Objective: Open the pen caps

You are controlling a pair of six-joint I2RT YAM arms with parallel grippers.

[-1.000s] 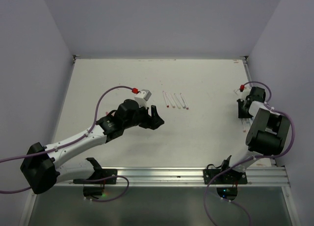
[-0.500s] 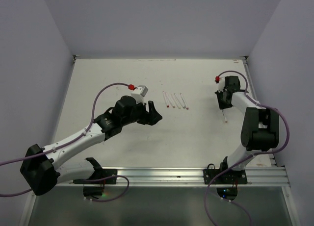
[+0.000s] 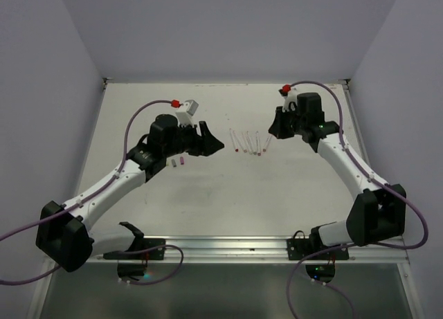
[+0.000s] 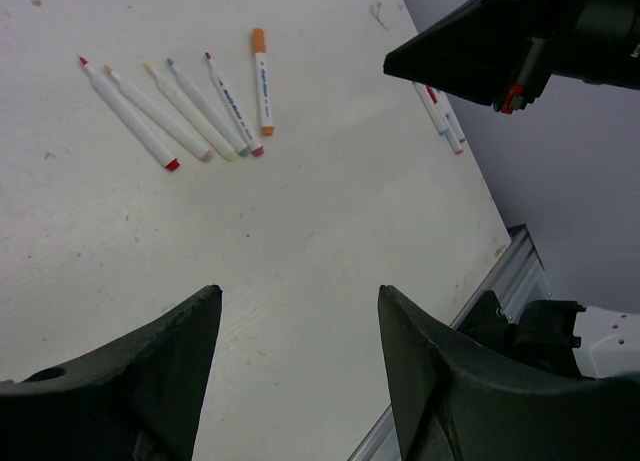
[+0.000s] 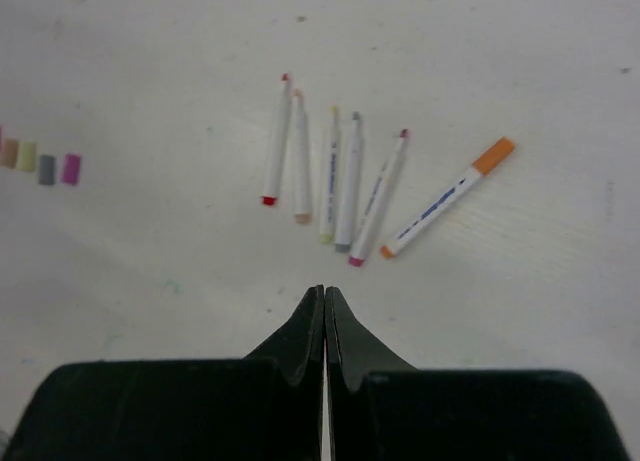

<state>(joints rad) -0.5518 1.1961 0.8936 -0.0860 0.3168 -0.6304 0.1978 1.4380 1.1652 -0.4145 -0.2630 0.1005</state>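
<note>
Loose pen caps (image 5: 46,165): at least four in a short row on the table (image 5: 520,41), well apart from the pens (image 5: 345,181), on their left; possibly a fifth, cut off at the frame edge.
Pens: six fanned side by side mid-table; five with bare tips; orange cap (image 5: 494,155) still seated on the sixth, at the right end; judged one cap short of done in this row.
Right gripper (image 5: 323,299): fingers pressed together, nothing between; near the row's right end.
Left gripper (image 4: 297,306): jaws apart, nothing between; above bare table short of the row.
Against a second ago: swing of the right arm (image 3: 342,160) in from the table's right edge to the pens, jaws gone fully together; shift of the left arm (image 3: 118,184) toward the far side, uncovering the loose caps; left jaws slightly narrower.
Reading: only the right gripper closing in on the orange-capped pen; probably pin barrel with one, pull cap with the other; reopen right jaws first.
</note>
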